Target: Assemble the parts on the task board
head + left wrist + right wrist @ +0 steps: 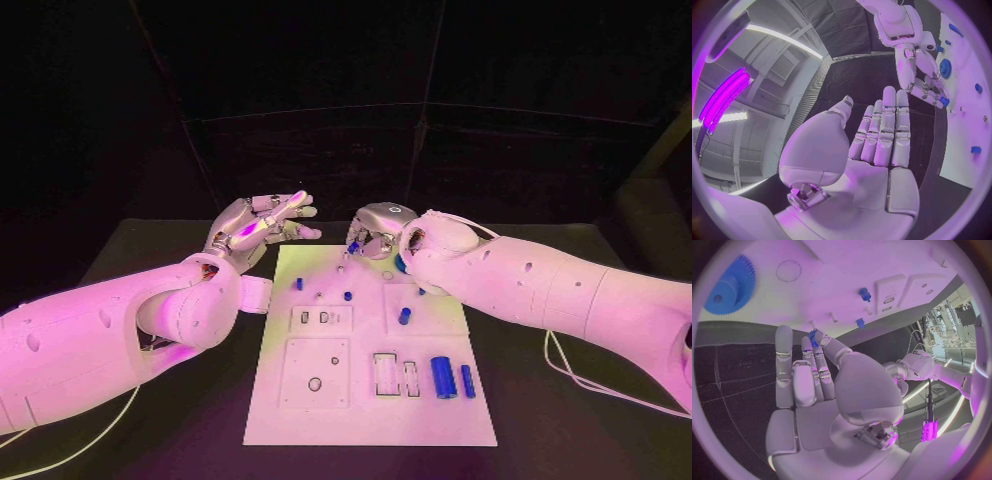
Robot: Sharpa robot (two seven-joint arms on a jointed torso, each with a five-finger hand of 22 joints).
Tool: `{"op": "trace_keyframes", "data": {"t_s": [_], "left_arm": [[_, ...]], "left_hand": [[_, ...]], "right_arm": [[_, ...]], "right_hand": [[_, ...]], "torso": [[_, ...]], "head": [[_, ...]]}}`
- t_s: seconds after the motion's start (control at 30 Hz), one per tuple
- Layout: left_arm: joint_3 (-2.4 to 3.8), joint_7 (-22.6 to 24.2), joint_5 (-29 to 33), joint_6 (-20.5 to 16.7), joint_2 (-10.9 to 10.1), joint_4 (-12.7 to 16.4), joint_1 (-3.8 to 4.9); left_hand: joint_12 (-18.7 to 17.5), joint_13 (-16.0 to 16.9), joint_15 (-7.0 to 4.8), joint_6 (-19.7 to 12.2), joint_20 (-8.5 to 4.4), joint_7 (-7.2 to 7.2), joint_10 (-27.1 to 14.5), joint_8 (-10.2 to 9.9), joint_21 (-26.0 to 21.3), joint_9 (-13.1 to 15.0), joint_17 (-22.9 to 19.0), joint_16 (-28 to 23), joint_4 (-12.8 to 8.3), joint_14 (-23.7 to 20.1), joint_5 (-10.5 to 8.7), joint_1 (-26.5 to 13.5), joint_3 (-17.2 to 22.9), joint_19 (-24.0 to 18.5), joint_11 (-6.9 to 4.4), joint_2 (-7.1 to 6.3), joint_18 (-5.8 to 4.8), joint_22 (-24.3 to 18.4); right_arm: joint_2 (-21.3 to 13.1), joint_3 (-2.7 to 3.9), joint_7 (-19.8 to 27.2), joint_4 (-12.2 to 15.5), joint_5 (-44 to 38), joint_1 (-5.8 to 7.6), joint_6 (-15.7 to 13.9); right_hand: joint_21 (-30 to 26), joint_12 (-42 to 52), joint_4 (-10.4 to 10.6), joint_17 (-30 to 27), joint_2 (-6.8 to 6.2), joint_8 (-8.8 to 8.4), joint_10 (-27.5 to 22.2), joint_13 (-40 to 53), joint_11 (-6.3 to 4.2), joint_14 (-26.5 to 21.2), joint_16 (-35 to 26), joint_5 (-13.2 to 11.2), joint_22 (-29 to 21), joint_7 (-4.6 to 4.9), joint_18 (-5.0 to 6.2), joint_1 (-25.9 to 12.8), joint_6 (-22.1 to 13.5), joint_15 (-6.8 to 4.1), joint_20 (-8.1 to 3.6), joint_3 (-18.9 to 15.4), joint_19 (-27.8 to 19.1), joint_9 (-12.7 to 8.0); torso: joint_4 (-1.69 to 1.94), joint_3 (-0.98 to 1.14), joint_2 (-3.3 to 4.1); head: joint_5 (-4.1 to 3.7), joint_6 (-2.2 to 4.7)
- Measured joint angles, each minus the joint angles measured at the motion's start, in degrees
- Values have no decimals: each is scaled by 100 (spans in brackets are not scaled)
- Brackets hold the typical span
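Observation:
The white task board lies in the middle of the table. My right hand hovers over its far end and pinches a small blue part between thumb and fingertips; the right wrist view shows that part at the fingertips, just above the board. A blue gear sits on the board close by. My left hand is raised beside the board's far left corner, fingers stretched and apart, holding nothing; its palm is bare in the left wrist view.
Small blue pegs stand on the board's middle. Two longer blue cylinders lie near its right front, beside rectangular slots. A raised plate with holes takes up the left front.

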Motion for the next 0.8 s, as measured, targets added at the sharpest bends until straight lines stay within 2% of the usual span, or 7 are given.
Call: {"op": "trace_keyframes", "data": {"t_s": [0.3, 0.8], "left_arm": [[0, -5, 2, 10, -4, 8, 4], [0, -11, 5, 20, 15, 3, 6]], "left_hand": [[0, 0, 0, 0, 0, 0, 0, 0, 0, 0, -1, 0, 0, 0, 0, 0, 0, 0, 0, 0, -1, -2], [0, -2, 0, 0, 0, 0, 0, 0, 0, 1, -1, 0, 0, 0, 0, 0, 0, 0, 0, 0, 0, -2]], "right_arm": [[153, 0, 2, -213, 12, 0, 51], [289, 0, -15, -333, 3, 0, 230]], "right_hand": [[0, -21, 1, -2, -24, -14, 0, 0, 0, 0, 0, 1, 5, 3, 0, -24, -15, 0, 0, 1, 0, -4], [23, -21, 32, -13, -54, -31, -20, 1, 20, 0, 0, 1, 9, -3, 0, -52, -25, 0, 21, 32, -21, -22]], "torso": [[5, -5, 29], [5, -6, 38]], "head": [[8, -5], [21, -60]]}}
